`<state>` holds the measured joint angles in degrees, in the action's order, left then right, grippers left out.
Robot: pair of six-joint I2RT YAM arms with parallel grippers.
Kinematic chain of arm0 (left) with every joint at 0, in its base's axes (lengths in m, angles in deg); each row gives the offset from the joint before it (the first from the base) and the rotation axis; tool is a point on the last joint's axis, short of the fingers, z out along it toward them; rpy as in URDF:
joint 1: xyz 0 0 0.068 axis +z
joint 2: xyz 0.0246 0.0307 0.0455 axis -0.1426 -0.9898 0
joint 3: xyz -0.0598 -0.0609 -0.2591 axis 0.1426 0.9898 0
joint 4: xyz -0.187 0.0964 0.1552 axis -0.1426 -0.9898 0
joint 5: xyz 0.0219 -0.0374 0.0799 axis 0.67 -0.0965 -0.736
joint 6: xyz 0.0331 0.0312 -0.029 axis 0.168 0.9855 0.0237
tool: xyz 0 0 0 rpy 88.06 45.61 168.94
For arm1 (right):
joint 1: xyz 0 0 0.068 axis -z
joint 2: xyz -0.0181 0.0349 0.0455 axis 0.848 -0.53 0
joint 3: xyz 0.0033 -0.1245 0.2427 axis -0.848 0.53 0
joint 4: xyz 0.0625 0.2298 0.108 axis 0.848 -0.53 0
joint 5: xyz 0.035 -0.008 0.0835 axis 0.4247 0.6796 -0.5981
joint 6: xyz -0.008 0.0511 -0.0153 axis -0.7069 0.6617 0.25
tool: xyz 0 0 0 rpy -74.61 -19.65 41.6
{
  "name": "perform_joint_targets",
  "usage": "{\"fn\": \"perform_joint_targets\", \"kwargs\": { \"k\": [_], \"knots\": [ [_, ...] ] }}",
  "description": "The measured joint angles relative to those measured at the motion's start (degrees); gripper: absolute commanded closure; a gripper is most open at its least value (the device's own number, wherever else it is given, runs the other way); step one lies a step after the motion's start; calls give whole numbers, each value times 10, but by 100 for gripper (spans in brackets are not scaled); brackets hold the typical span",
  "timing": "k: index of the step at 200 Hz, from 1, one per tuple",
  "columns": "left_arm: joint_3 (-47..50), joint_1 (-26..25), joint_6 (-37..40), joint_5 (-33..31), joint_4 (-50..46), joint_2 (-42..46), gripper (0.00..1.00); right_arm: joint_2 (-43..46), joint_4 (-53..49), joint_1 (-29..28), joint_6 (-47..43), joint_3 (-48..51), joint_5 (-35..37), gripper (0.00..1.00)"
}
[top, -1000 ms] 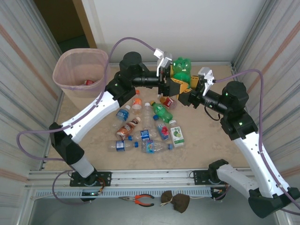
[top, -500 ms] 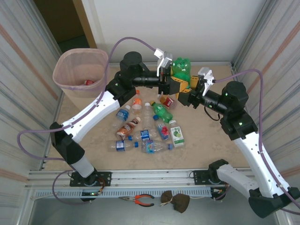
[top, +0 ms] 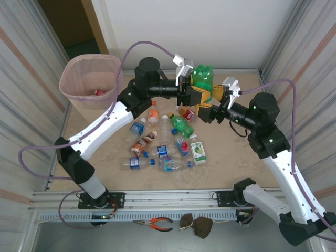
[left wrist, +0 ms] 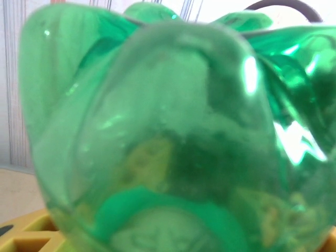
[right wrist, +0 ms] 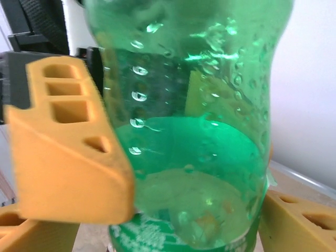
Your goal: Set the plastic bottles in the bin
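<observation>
At the far middle of the table, my left gripper (top: 195, 93) clamps the green bottle (top: 203, 74); my right gripper (top: 207, 109) is letting go of it. I'd clear it fully before swinging left to the bin (top: 79, 106).

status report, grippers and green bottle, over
Left gripper shut on green bottle. Right gripper open around it. Bin at left, no obstacle seen.

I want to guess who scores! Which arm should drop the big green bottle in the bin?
Left, probably. Its end effector seems clamped on the green bottle, and the bin stands on its side. The right end effector has its jaws wide.
</observation>
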<state>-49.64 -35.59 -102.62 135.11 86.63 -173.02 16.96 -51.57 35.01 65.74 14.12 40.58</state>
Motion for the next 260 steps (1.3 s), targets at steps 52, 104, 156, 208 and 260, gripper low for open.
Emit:
{"fn": "perform_joint_targets", "kwargs": {
  "k": [52,104,156,208,260],
  "knots": [
    [-13,51,42,-37,-99,26,38,43,-38,0,-5,0,19,12],
    [-79,146,114,-103,-266,59,38,54,-59,0,-16,0,34,12],
    [-125,310,156,-153,-406,81,38,39,-61,-1,-16,0,34,12],
    [-212,416,224,-219,-544,58,38,13,-60,-3,-15,-7,31,12],
    [-219,449,255,-315,-611,11,38,0,-51,-6,-15,-16,29,13]
  ]
}}
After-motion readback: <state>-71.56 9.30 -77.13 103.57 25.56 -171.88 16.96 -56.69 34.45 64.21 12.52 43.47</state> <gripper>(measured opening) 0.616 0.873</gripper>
